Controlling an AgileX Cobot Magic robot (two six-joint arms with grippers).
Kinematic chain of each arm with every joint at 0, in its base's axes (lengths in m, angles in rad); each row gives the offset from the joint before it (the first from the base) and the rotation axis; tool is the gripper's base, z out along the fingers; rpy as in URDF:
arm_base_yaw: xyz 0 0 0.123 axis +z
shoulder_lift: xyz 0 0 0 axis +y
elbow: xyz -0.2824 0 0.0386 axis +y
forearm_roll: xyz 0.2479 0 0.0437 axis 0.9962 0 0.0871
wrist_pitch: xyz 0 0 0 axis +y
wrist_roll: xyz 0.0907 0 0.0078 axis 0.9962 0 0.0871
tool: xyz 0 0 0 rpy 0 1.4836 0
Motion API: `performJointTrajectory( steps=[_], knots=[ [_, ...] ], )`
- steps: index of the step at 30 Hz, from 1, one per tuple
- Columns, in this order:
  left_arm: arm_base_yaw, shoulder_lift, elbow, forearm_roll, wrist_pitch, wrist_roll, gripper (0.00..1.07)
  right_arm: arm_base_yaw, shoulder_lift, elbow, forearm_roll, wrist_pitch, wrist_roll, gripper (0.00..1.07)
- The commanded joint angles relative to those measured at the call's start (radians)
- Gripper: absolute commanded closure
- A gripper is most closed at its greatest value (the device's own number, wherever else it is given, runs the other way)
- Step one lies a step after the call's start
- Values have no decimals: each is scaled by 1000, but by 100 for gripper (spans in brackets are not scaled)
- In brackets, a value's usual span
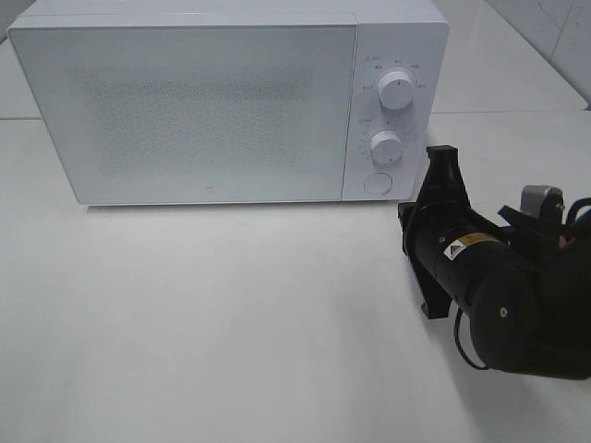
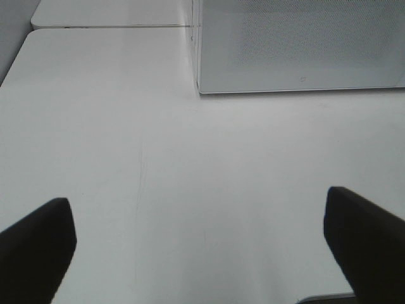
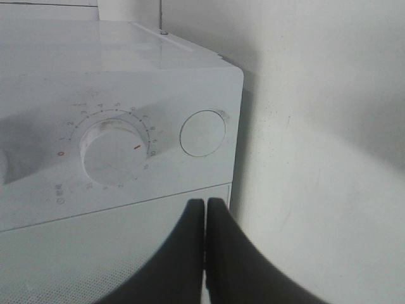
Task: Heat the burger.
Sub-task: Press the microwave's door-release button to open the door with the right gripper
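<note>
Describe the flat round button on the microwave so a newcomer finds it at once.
Find the white microwave on the table; its control panel fills the right end. The button sits at the panel's bottom, below the upper knob and lower knob. Unlike them it is a flat, plain disc with no raised grip or scale.

light: bright, even; shadows: soft; focus: slightly soft, washed-out whites
</note>
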Motion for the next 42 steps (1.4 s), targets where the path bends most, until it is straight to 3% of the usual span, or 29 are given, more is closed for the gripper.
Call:
performJointTrajectory(
  steps=[1,20,42],
  knots=[
    [-4,-16,0,-9,-10,-1,6,-57,42,-63,-78,58,3,107],
    [-4,-16,0,-8,-10,0,6,-184,178,-255,-159,129,21,107],
    [-4,-16,0,-8,-10,0,6,-184,288,-366,-113,117,35,107]
  ],
)
